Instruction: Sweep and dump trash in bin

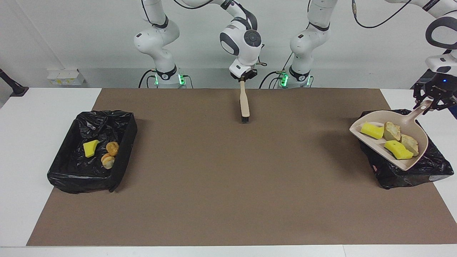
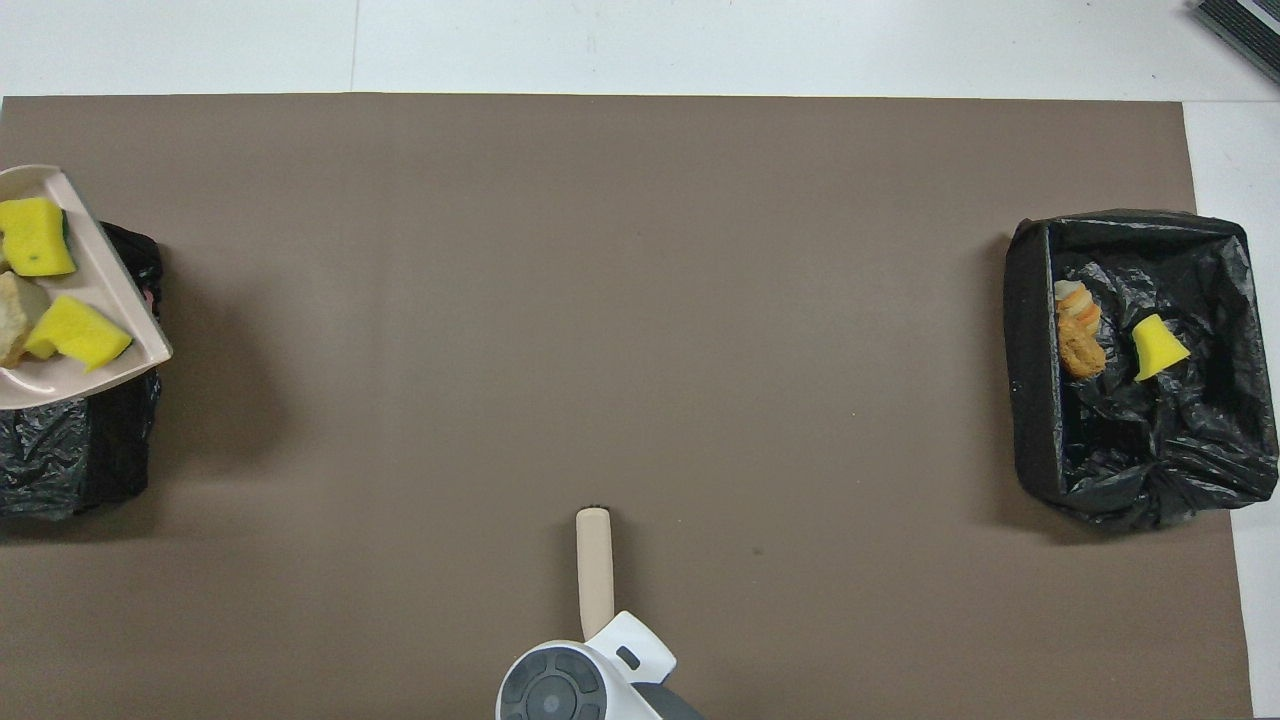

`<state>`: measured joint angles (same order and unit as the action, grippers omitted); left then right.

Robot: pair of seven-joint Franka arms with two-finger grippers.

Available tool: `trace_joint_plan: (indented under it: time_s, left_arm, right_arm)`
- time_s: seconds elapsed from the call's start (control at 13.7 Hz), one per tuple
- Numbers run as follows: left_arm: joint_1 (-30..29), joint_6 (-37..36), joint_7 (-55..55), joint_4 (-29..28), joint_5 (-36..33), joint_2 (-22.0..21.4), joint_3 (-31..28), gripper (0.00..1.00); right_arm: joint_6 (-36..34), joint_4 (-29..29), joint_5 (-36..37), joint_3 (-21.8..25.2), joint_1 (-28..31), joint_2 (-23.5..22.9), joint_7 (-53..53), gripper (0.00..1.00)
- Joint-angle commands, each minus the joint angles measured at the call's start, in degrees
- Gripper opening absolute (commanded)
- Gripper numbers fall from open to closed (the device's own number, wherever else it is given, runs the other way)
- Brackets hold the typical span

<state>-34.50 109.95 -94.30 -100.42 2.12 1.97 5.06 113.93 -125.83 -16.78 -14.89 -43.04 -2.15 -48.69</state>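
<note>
My left gripper (image 1: 427, 103) is shut on the handle of the beige dustpan (image 1: 410, 162), which hangs tilted over the black-lined bin (image 1: 403, 176) at the left arm's end. In the pan lie two yellow sponge pieces (image 1: 371, 130) (image 1: 397, 150) and two pale beige chunks (image 1: 392, 131) (image 1: 410, 143) of trash. From overhead only part of the dustpan (image 2: 105, 300) shows, with the sponges (image 2: 35, 237) (image 2: 80, 333) on it. My right gripper (image 1: 243, 79) is shut on the brush (image 1: 244, 105), bristles down, over the mat's edge by the robots.
A second black-lined bin (image 1: 71, 182) at the right arm's end holds a yellow piece (image 1: 90, 148) and two orange-brown lumps (image 1: 110, 154). A brown mat (image 1: 228, 185) covers the table.
</note>
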Motion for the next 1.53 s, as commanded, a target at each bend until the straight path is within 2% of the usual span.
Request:
trace_joint_plan:
  time_s: [0.0, 0.15, 0.36, 0.44, 0.51, 0.66, 0.8, 0.95, 1.17, 1.31, 1.46]
  left_arm:
    - [-4.2, -0.4, -7.0, 8.6, -3.6, 6.4, 0.7, 0.0]
    - [-4.6, 1.7, -7.7, 11.4, -8.3, 8.6, 0.7, 0.0]
    - [-4.5, 7.4, -8.1, 11.6, -15.3, 9.2, 0.7, 0.0]
    - [-4.3, 9.2, -8.0, 11.5, -18.7, 9.4, 0.7, 0.0]
    - [-4.0, 10.9, -7.9, 11.5, -23.3, 9.5, 0.7, 0.0]
    - [-3.1, 11.9, -7.4, 11.4, -32.2, 9.7, 1.0, 0.0]
    - [-0.8, 11.8, -7.6, 11.5, -36.4, 9.7, 0.9, 0.0]
    - [0.0, 11.8, -7.6, 11.5, -40.5, 9.7, 0.9, 0.0]
    - [3.4, 10.8, -7.8, 11.6, -48.3, 8.6, 0.9, 0.0]
    - [5.4, 10.5, -7.9, 11.5, -50.8, 7.7, 1.0, 0.0]
    - [7.2, 10.5, -8.3, 11.6, -55.8, 7.3, 1.2, 0.0]
  right_arm:
    - [4.2, -2.8, -1.2, -0.2, 0.7, 0.5, -1.0, 0.0]
    - [5.1, -3.5, -1.2, -0.2, 0.4, 0.0, -0.9, 0.0]
    - [5.3, -3.4, -1.2, -0.1, 0.7, -0.1, -0.1, 0.0]
    - [5.6, -3.3, -1.1, -0.1, 0.9, -0.6, 0.4, 0.03]
    - [5.6, -2.9, -1.1, -0.1, 1.0, -0.7, 1.1, 0.17]
    - [5.7, -2.0, -0.8, -0.1, 1.3, -1.4, 1.6, 1.0]
    - [5.7, 0.4, -0.4, 0.2, 1.7, -2.0, 2.6, 1.0]
    - [5.6, 1.4, -0.5, 0.1, 4.9, -0.7, 2.3, 1.0]
    - [4.5, 1.5, -0.7, 0.3, 11.2, 5.3, 3.3, 1.0]
    - [3.8, 1.7, -0.2, 0.7, 15.6, 8.7, 3.2, 1.0]
    - [-1.7, 5.6, 0.4, 0.8, 21.8, 10.4, 3.3, 1.0]
